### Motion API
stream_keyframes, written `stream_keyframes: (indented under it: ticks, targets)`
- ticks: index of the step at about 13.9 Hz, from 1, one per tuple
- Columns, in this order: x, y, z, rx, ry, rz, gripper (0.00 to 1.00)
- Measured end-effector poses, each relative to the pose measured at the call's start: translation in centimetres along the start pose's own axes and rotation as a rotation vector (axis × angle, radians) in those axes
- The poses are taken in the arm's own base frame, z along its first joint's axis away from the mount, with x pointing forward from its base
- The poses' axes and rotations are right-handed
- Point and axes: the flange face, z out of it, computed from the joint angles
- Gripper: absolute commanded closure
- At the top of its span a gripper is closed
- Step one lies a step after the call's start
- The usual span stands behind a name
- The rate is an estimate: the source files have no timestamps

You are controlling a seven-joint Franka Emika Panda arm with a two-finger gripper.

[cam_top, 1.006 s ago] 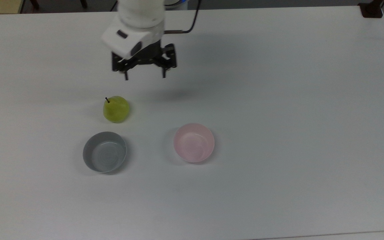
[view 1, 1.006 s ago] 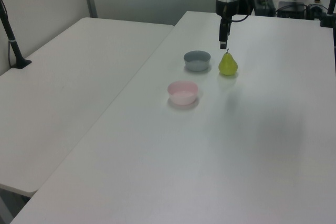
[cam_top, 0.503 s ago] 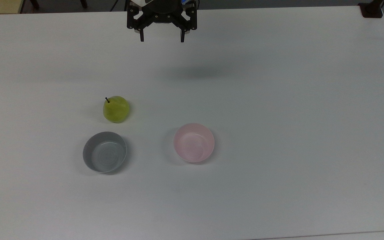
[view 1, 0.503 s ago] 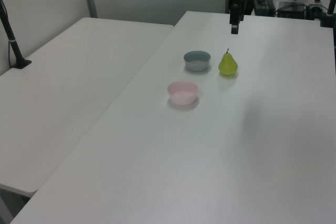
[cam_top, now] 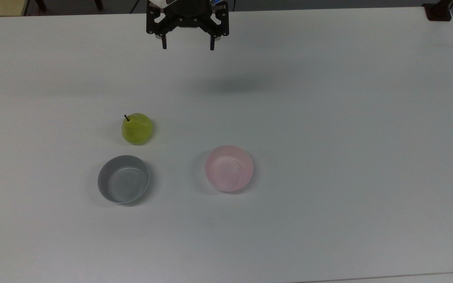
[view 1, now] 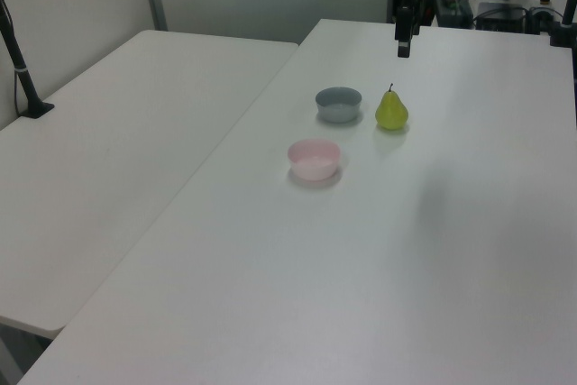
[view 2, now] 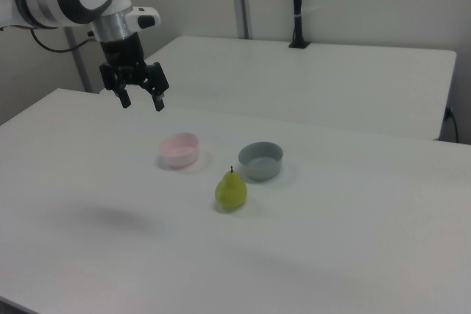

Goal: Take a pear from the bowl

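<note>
The yellow-green pear (cam_top: 137, 128) (view 1: 391, 112) (view 2: 230, 190) stands upright on the white table, outside both bowls, just beyond the grey bowl in the top view. The pale pink bowl (cam_top: 229, 168) (view 1: 314, 159) (view 2: 180, 149) sits with nothing in it to the top view's right of the grey one. My gripper (cam_top: 187, 48) (view 2: 142, 102) hangs high above the table near its far edge in the top view, well away from the pear and the pink bowl. It is open, with nothing between its black fingers.
A grey bowl (cam_top: 123, 179) (view 1: 338, 103) (view 2: 260, 160) of like size holds nothing and stands close to the pear. A second white table (view 1: 117, 132) adjoins this one. A black post (view 2: 296, 5) rises from the far table in the right view.
Over the last second the gripper rose and drew back from above the pear toward the table's far edge. In the last half second it shifted slightly left in the top view. Pear and bowls stayed put.
</note>
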Motion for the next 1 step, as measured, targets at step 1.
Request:
stream_keyframes:
  ticks: [1]
  targets:
    - [0.00, 0.03, 0.00, 0.000, 0.000, 0.001, 0.00]
